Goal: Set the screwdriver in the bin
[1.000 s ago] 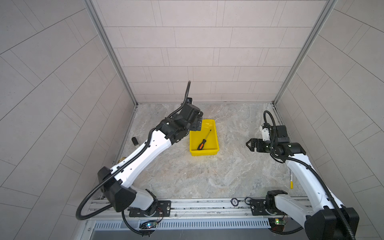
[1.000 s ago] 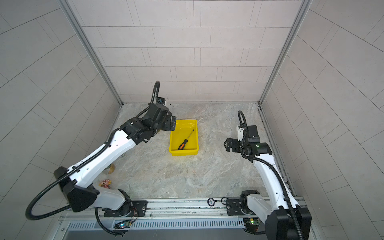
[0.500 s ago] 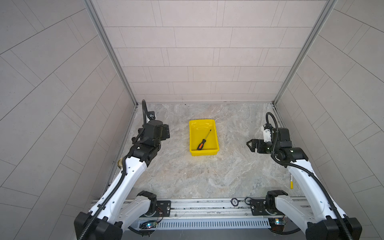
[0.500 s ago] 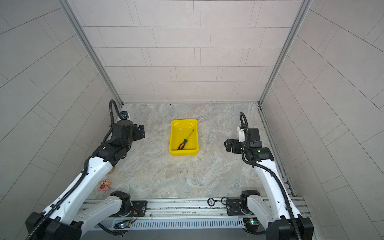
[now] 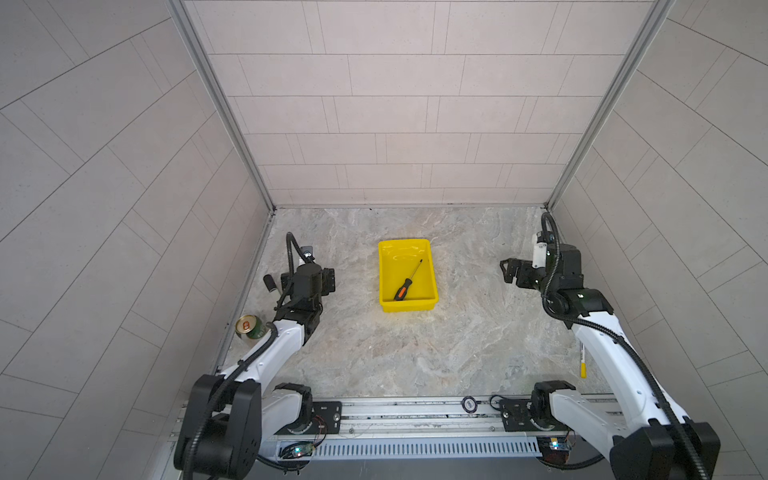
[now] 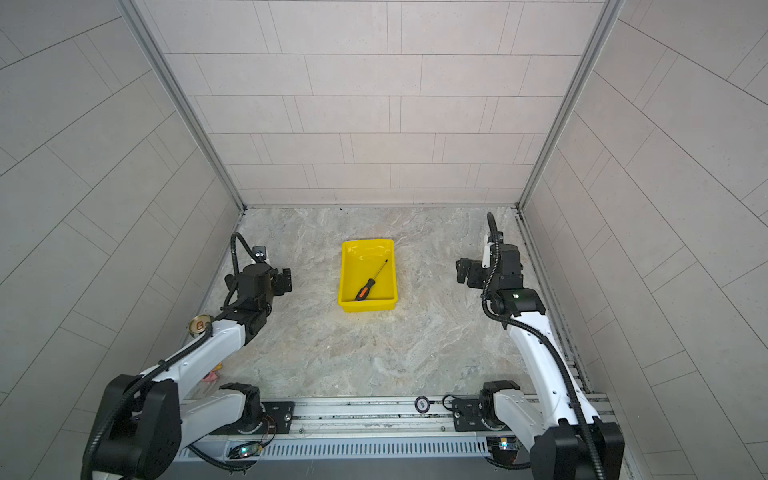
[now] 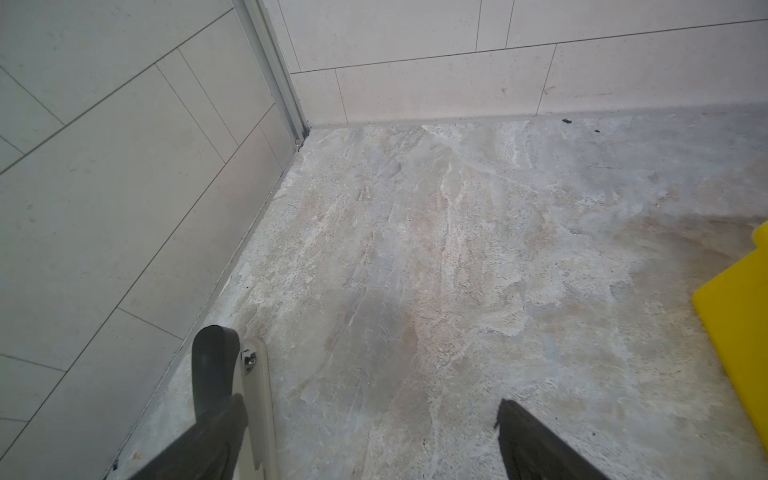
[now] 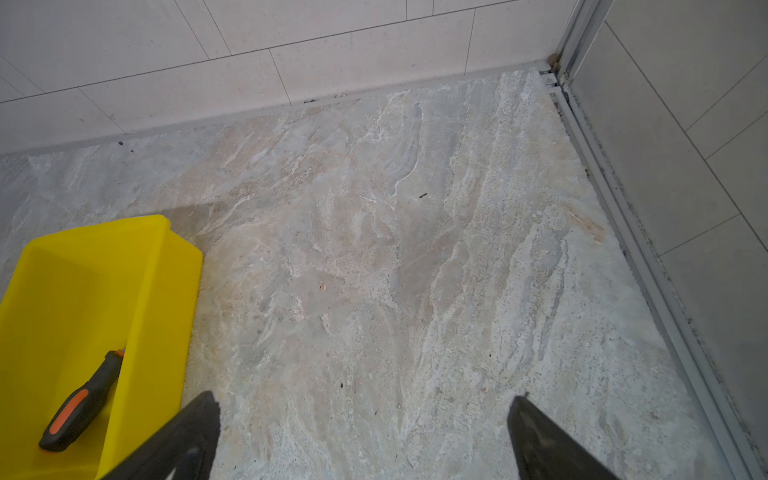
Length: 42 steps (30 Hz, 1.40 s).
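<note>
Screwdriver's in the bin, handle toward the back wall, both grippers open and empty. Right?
Handle is wrong: in both top views the screwdriver has its handle at the near end of the bin, tip toward the back wall. Otherwise yes: it's in the bin, left gripper and right gripper open, empty.

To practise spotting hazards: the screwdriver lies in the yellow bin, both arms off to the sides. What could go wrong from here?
1. The can stands close beside the left arm; a swing might topple it.
2. The marker lies beside the right arm and could be knocked away.
</note>
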Tool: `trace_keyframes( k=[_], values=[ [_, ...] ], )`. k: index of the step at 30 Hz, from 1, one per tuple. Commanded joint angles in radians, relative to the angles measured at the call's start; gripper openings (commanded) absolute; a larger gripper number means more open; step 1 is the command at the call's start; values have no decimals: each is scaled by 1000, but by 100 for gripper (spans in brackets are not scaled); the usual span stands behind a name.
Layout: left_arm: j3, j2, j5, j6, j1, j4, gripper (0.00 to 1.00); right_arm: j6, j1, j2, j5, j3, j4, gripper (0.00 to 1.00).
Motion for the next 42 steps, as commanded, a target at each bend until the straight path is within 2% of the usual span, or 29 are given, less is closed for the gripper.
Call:
trace_keyframes(
  k=[1, 4, 6, 11, 16, 22, 26, 29, 30, 37, 40, 42],
  values=[
    [-22, 51, 89, 52, 21, 155, 100, -57, 8, 81, -25, -4, 152, 100],
    [-38, 107, 153, 69, 41, 228, 100, -129, 12, 170, 0, -6, 218, 100],
    [-36, 135, 195, 57, 60, 246, 100, -127, 14, 207, 45, -31, 273, 100],
    [-13, 234, 283, 36, 91, 291, 100, -167, 14, 245, 175, -205, 558, 100],
    [36, 325, 318, 49, 98, 280, 100, -166, 13, 306, 237, -349, 809, 100],
    [31, 329, 317, 46, 100, 293, 100, -160, 13, 337, 283, -387, 933, 100],
    [35, 334, 313, 46, 100, 287, 100, -160, 11, 406, 275, -402, 1008, 100],
    [45, 346, 222, 8, 100, 282, 100, -184, 17, 476, 267, -441, 1140, 100],
    [44, 350, 206, 0, 100, 286, 100, -171, 22, 462, 284, -428, 1097, 100],
    [42, 352, 197, -1, 100, 287, 100, -162, 23, 469, 295, -427, 1104, 100],
    [-6, 361, 162, -14, 99, 379, 100, -160, 23, 468, 297, -426, 1093, 100],
    [-8, 358, 163, -11, 99, 375, 100, -162, 23, 468, 299, -423, 1093, 100]
  ],
)
